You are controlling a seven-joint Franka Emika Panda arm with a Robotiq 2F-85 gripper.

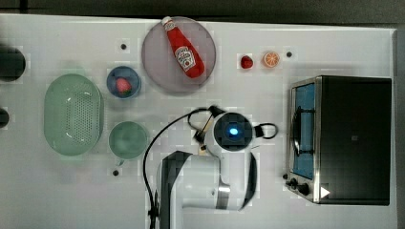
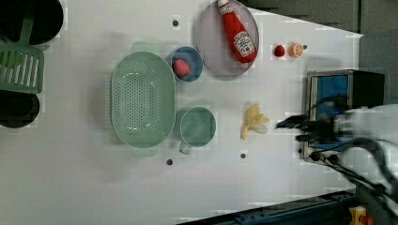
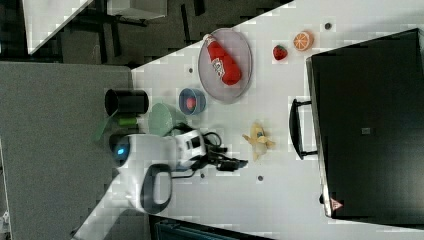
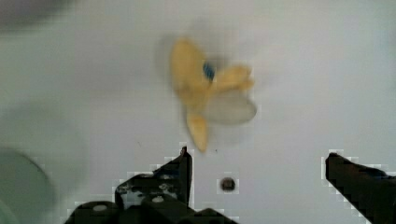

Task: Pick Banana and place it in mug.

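Banana (image 2: 252,123): a small yellow toy, part-peeled, with peel flaps splayed round a pale tip. It lies flat on the white counter (image 2: 94,187), by itself, between the mug (image 2: 197,126) and the toaster oven (image 2: 345,96) in the left view. Judged light and rigid, probably smooth plastic, so it may skid or spin under a one-sided push. Its shape is irregular; the flaps look a poor hold. Best purchase is judged to be across the thicker yellow body (image 4: 187,70), jaws square to its long axis.

Pincer (image 4: 257,179): spread near its widest, empty, hanging above the counter just short of the banana and touching nothing.

Mug: pale mint, upright, empty, handle toward the left view's bottom, just beside the green colander (image 2: 142,98). Its mouth is narrow; the banana will likely need to go in end first.

Blue bowl (image 2: 187,63) and ketchup plate (image 2: 211,51) sit well apart from the route.
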